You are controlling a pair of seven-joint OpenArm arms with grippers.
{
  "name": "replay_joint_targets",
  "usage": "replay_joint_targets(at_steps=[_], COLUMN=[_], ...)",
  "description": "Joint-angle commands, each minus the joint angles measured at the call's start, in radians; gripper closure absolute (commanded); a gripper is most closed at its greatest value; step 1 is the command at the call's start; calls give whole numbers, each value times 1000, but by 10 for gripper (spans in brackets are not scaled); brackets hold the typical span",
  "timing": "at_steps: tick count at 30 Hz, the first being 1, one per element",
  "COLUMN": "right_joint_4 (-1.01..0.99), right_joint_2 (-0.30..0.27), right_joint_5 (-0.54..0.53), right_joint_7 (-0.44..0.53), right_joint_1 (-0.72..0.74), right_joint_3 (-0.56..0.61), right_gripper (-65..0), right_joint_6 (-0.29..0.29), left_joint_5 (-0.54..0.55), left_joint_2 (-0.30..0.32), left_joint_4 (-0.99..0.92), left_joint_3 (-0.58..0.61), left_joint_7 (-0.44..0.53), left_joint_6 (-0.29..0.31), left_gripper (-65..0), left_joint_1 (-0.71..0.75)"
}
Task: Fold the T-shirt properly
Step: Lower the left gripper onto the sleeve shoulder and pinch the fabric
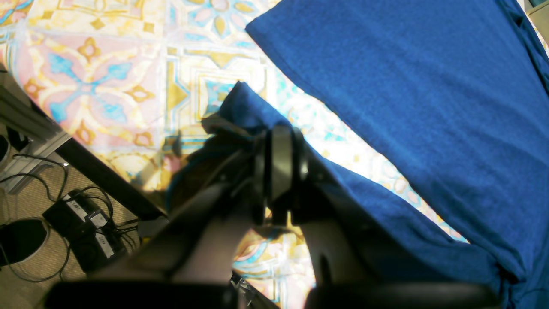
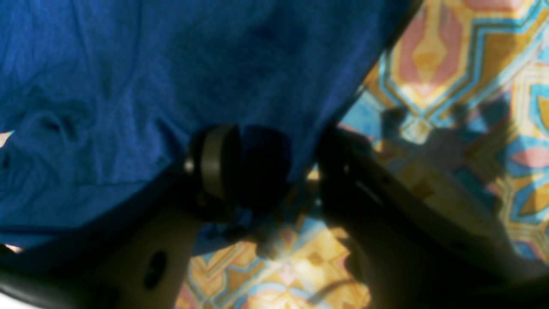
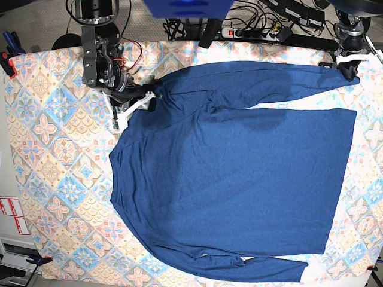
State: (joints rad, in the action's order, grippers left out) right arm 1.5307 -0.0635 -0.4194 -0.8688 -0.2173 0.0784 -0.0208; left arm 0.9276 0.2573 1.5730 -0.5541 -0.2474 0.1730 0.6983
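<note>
The T-shirt (image 3: 239, 161), dark navy with long sleeves, lies spread flat on the patterned tablecloth (image 3: 60, 155). One sleeve runs along the far edge to the right, the other along the near edge. My left gripper (image 3: 346, 67) is at the far right corner, shut on the far sleeve's cuff (image 1: 244, 107), which bunches out past the fingertips (image 1: 279, 141). My right gripper (image 3: 140, 103) sits at the shirt's far left shoulder. In the right wrist view its jaws stand apart (image 2: 274, 159) with the shirt's edge (image 2: 261, 163) lying between them.
A power strip and cables (image 3: 251, 30) lie past the table's far edge. The table edge (image 1: 98, 171) drops to a floor with black power bricks and cords (image 1: 81, 227). Clamps hold the cloth at the corners (image 3: 6, 63).
</note>
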Motion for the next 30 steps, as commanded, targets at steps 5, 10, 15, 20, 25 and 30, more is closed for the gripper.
replay_joint_targets(at_steps=[5,10,15,20,25,30], right_joint_4=[-71,-112,-72,1,63,83], right_joint_2=[-6,-6,-6,-6,-6,-6], right_joint_5=[21,21,21,21,21,21], right_joint_7=[4,6,6,6,4,6], right_joint_1=[48,60,65,63,60,65], right_joint_3=[-4,-4,-6,-6,-6,-4], right_gripper=[-228,-89,-29,-27,-27,-27], right_joint_6=[17,17,17,17,17,17], left_joint_5=[3,3,5,5,3,1], left_joint_2=[10,10,15,17,17,17], left_joint_4=[16,16,16,17,70,112], left_joint_3=[-7,-7,-7,-8,-39,-73], left_joint_7=[21,21,21,24,24,21], left_joint_6=[7,7,7,7,7,7], left_gripper=[0,0,0,0,0,0], left_joint_1=[10,8,7,2,-12,-52])
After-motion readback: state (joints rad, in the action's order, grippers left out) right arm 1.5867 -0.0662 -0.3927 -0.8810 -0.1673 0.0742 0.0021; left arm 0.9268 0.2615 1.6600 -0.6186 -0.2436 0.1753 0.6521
